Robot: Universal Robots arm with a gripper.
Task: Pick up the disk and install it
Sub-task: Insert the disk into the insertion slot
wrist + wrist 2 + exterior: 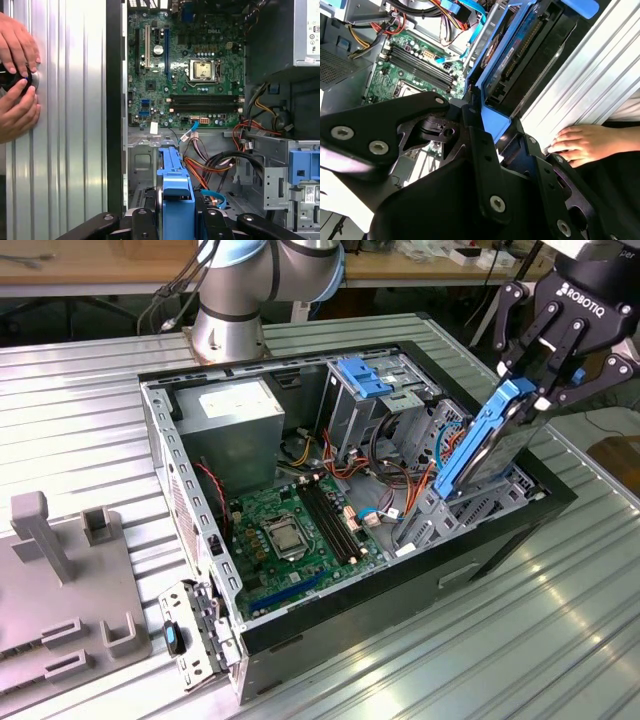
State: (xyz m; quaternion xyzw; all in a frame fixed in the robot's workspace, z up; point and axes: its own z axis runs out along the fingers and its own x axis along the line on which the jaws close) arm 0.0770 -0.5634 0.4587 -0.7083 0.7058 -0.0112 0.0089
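The black multi-finger gripper (541, 390) clamps the top end of the grey, blue-railed disk (487, 438), which tilts into the open black computer case (480, 562) at its three o'clock side in the exterior view. A ribbed silver metal tabletop (560, 640) lies beneath, with a wooden bench (90, 265) at twelve o'clock.

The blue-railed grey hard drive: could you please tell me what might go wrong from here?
The tilted blue-railed grey hard drive, clamped at its top end by the black gripper, might jam on the grey metal drive bay. The orange and red cables beside that bay might get pinched. A person's hand rests on the ribbed metal table close to the gripper.
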